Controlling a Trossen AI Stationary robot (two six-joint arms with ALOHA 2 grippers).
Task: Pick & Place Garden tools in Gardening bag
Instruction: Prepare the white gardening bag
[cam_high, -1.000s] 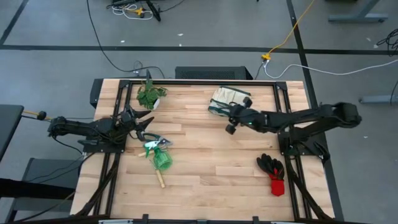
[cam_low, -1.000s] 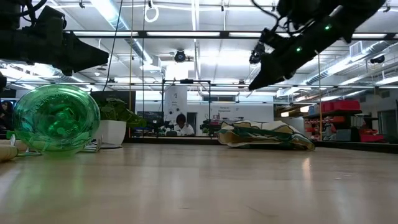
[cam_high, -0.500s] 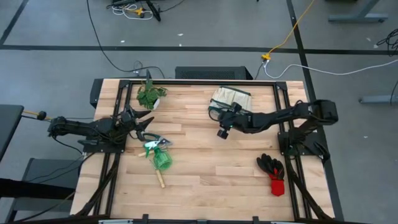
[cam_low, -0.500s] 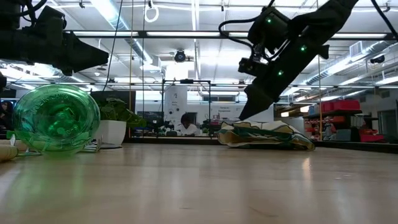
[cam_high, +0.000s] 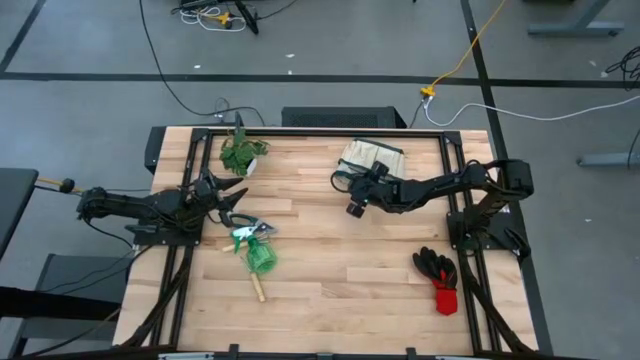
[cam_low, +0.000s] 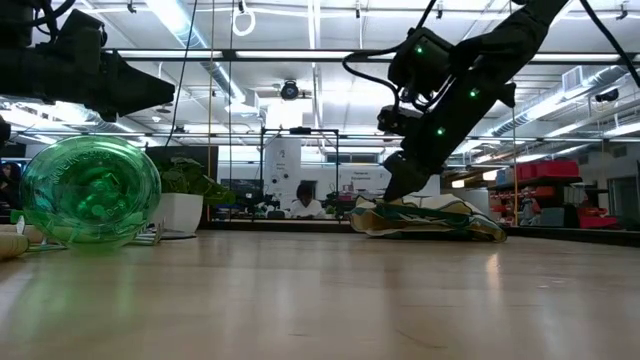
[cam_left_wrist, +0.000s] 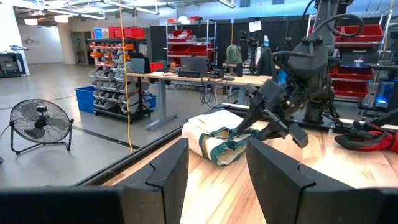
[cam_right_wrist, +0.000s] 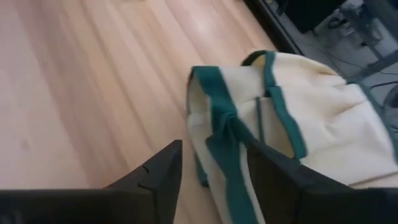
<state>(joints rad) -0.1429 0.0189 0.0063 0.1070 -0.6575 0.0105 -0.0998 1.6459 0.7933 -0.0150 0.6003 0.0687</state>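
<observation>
The wooden tabletop (cam_high: 330, 260) fills the overhead view, with both dark arms reaching in from its sides. Biggest thing on it is the gardening bag (cam_high: 371, 159), a cream tote with green trim, lying slumped at the far edge, right of centre. From table height it shows as a low crumpled heap (cam_low: 428, 217).

Over to the right gripper (cam_high: 352, 205), down at the near left corner of the bag. Its jaws are partly open and hold nothing. The wrist camera looks straight between the two dark fingers (cam_right_wrist: 160, 180) at a green strap (cam_right_wrist: 225, 146) of the bag, which lies in the gap between them. Whether a finger actually touches the fabric, I can't tell.

The left gripper (cam_high: 232, 193) hovers above the tabletop's left side, jaws partly open, empty, pointed across toward the bag.

Now the tools, all still out on the wood. The black-and-red gloves (cam_high: 438, 275) lie near the front right, well apart from the bag. Left of centre, the rounded green item (cam_high: 261, 259) sits touching the wooden-handled hand rake (cam_high: 257, 288), and the green-and-white pruning shears (cam_high: 249, 232) lie just beyond them, near the left gripper. A small leafy potted plant (cam_high: 241, 153) stands at the far left.
</observation>
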